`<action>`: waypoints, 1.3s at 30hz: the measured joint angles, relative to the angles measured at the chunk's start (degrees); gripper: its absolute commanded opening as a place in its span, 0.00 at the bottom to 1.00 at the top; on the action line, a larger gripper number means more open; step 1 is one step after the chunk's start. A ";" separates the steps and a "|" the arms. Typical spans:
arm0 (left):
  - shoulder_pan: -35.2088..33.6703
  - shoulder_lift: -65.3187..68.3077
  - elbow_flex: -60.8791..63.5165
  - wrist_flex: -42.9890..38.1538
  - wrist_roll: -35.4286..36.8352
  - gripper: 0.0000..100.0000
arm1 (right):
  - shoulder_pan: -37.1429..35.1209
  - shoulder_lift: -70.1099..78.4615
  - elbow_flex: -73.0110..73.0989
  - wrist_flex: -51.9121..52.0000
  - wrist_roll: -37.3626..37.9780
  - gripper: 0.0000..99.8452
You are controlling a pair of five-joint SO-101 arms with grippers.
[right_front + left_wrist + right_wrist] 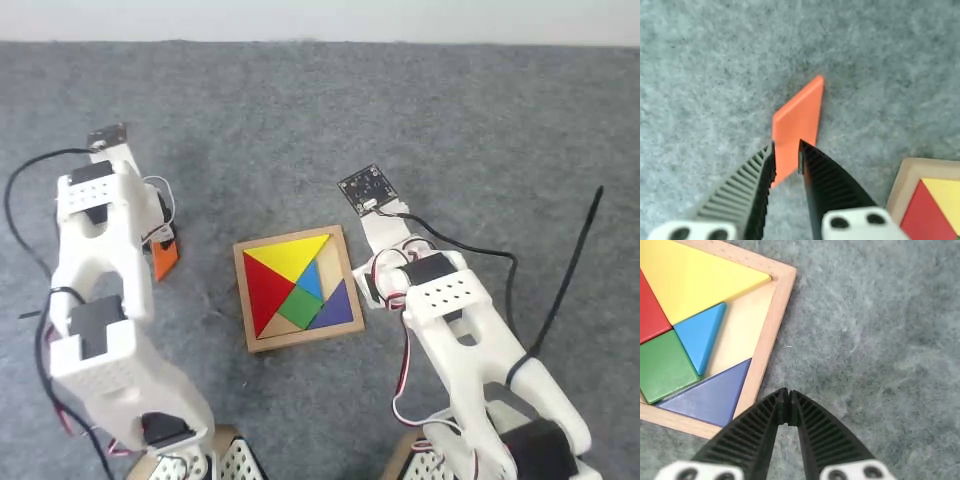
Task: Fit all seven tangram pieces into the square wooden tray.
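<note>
The square wooden tray [345, 262] lies mid-table holding a yellow triangle [287, 256], a red triangle [263, 290], a green square [300, 307], a light blue triangle [311, 279] and a dark blue triangle [335, 308]. Bare wood [747, 335] shows beside the light blue triangle [700, 335]. An orange parallelogram [799, 114] rests on the carpet left of the tray. My left gripper [786, 149] is slightly open around its near corner. My right gripper [788, 392] is shut and empty, just off the tray's right rim [771, 330] near the dark blue triangle [710, 395].
Grey carpet covers the whole table. The tray's corner [912, 175] sits close to the left gripper. The left arm [95, 260] stands left of the tray and the right arm [455, 310] right of it, with black cables trailing behind.
</note>
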 measured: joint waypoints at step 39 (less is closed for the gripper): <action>-40.18 -40.35 49.85 -31.47 -9.49 0.07 | -32.00 87.30 -127.56 37.19 -14.24 0.21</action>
